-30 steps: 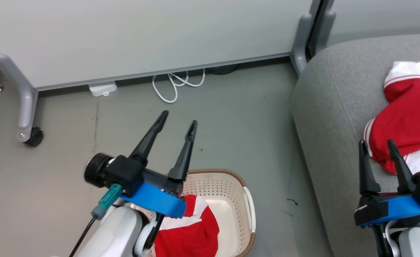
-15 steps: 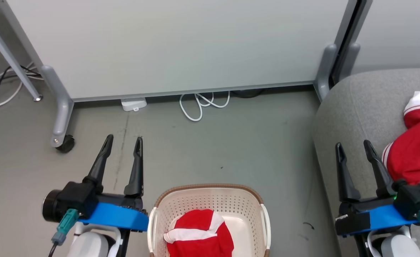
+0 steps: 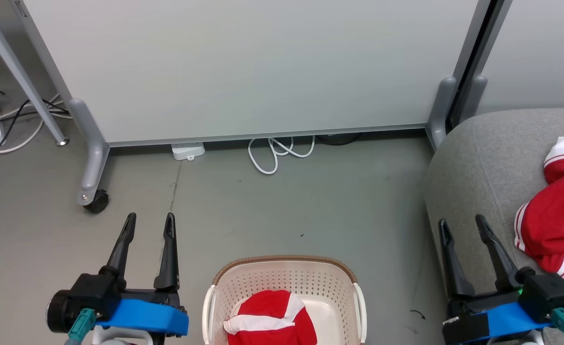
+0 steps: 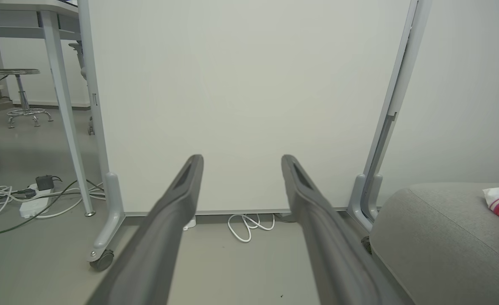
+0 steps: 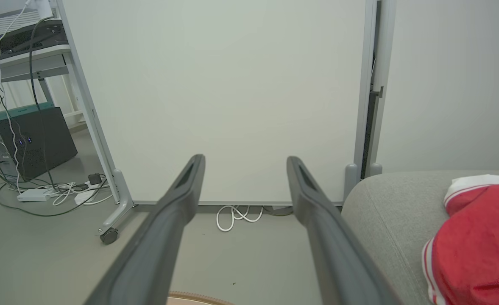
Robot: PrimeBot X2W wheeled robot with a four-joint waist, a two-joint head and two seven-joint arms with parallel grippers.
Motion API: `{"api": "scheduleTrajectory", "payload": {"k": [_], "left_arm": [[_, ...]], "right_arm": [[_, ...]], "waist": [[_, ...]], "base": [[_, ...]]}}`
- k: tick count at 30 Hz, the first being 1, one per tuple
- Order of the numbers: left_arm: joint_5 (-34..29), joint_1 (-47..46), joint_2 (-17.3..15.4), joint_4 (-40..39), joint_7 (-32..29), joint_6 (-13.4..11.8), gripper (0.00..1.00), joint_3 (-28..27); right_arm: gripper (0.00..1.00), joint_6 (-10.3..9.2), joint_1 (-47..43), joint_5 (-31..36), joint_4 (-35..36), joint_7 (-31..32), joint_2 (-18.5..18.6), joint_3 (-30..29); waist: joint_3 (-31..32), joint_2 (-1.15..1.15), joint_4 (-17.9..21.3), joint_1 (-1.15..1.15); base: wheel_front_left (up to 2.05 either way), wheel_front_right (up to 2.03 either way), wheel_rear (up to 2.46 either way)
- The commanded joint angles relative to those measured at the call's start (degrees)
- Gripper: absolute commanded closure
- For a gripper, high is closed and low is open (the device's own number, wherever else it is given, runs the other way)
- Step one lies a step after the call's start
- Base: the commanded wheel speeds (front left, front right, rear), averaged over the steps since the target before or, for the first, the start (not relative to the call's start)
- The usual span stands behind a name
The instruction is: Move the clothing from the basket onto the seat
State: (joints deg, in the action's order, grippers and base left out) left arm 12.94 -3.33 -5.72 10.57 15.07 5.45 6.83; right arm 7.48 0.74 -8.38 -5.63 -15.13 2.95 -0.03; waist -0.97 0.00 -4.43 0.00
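Red clothing lies in basket right of left gripper.

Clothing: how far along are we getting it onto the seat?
Done: one red garment lies on the seat. In hand: nothing; the left tool and right tool are open and empty. Left: the second garment sits in the basket.

Garment in basket, garment on seat

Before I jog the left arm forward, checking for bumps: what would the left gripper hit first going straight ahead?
Probably the white panel; the open left gripper aims at it over the floor, nothing seen between, though depth is unclear.
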Motion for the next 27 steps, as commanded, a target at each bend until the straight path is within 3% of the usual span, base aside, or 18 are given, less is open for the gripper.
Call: {"api": "scheduleTrajectory", "payload": {"k": [1,17,27], "left_arm": [[-0.7,0.6,0.3,0.3,0.1,0.3,0.00,-0.6],[-2.9,-0.6,1.9,1.0,0.1,1.7,0.00,-2.6],[-1.9,-10.0,-0.3,6.7,0.1,2.1,0.00,5.1]], "right_arm": [[0.00,0.03,-0.7,0.3,-0.1,0.0,-0.1,0.1],[0.00,0.03,0.2,-0.1,-0.7,0.0,-0.1,0.3],[0.00,0.03,4.7,2.3,0.1,0.0,-0.1,0.3]], "waist": [[-0.1,0.00,0.1,0.00],[-0.8,0.00,0.6,0.00],[-6.0,0.00,1.8,0.00]], "base": [[0.00,0.00,0.00],[0.00,0.00,0.00],[0.00,0.00,0.00]]}}
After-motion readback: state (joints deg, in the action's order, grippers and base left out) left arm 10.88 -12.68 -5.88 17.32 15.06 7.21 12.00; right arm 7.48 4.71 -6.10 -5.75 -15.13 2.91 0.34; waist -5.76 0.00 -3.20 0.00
